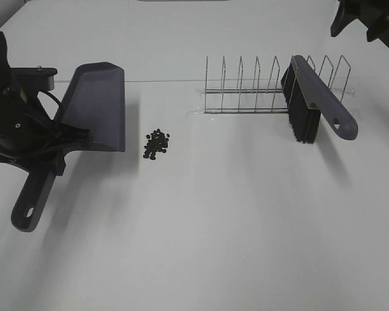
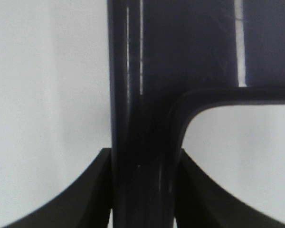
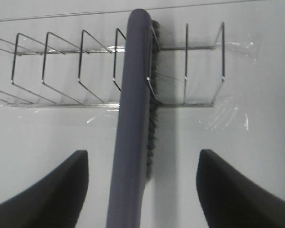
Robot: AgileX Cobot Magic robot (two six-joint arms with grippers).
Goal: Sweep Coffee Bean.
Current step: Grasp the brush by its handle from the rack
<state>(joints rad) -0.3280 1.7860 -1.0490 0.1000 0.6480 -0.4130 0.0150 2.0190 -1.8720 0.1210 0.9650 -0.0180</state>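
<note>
Coffee bean pile (image 1: 157,144) runs near-far; left gripper (image 2: 142,190) clenches dustpan (image 1: 97,107), right gripper (image 3: 142,190) gapes.

We could read no text, label, brand, number or sign in any of the three views.
</note>
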